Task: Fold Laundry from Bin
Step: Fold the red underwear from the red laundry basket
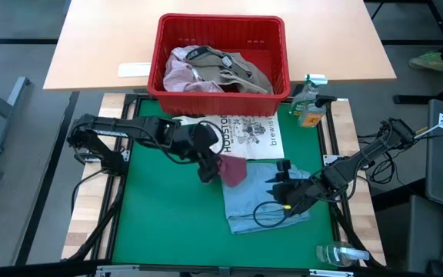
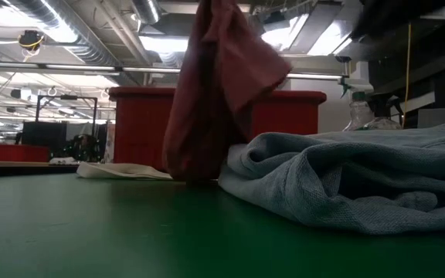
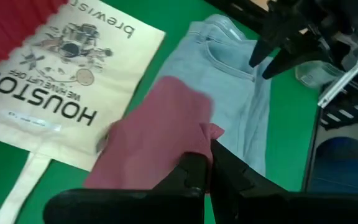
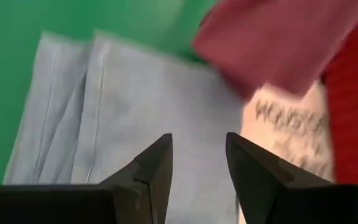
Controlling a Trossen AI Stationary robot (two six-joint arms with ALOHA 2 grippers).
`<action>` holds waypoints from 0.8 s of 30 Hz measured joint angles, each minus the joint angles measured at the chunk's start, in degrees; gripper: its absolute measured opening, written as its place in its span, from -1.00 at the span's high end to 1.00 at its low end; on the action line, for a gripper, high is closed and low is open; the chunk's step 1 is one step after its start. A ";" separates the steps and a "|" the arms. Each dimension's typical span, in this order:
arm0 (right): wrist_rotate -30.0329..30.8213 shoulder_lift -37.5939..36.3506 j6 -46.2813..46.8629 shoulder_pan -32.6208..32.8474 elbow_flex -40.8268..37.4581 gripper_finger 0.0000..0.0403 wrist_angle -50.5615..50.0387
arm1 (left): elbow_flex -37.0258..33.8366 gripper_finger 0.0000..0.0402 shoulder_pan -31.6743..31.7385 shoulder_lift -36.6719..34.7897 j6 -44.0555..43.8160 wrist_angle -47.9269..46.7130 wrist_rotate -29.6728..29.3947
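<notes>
Closest to the low camera lies a light blue cloth garment (image 2: 361, 181), crumpled in a soft heap on the green table mat (image 1: 168, 215); from above it spreads flat across the mat's right half (image 1: 264, 200). Just behind it hangs a maroon cloth piece (image 2: 219, 85), lifted so that its lower edge about meets the mat, beside the blue heap. Its top is pinched in the left gripper (image 1: 208, 171), whose dark fingers (image 3: 194, 171) are clenched tight on the maroon cloth near the mat's middle. Over the blue garment sits the right gripper (image 1: 283, 178), its two fingers (image 4: 160, 162) spread apart with nothing between them, the blue fabric showing below.

Beyond the maroon piece a flat white tote bag printed "HOUSTON" (image 1: 244, 135) lies on the mat's far side. Behind that stands a red slotted plastic basket (image 1: 221, 27) on a pale wooden tabletop (image 1: 98, 46), with pale pink (image 1: 177, 73) and khaki-grey (image 1: 241, 69) garments bundled inside. A clear spray bottle (image 1: 310, 108) stands near the basket's right corner.
</notes>
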 joint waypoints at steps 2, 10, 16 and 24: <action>0.76 0.00 -2.25 0.00 0.00 0.26 4.83 | 0.00 0.99 -1.06 0.00 -0.02 0.16 -0.71; 0.19 0.00 -4.04 0.00 0.00 0.26 16.71 | 0.00 1.00 -3.45 0.00 0.01 3.06 -4.84; -1.46 0.41 3.49 -2.16 0.00 0.26 15.43 | 0.00 1.00 -3.47 0.00 0.02 3.04 -4.96; -11.42 3.97 8.41 -10.43 -2.28 0.26 15.47 | 0.00 1.00 -3.47 0.00 0.04 3.04 -4.98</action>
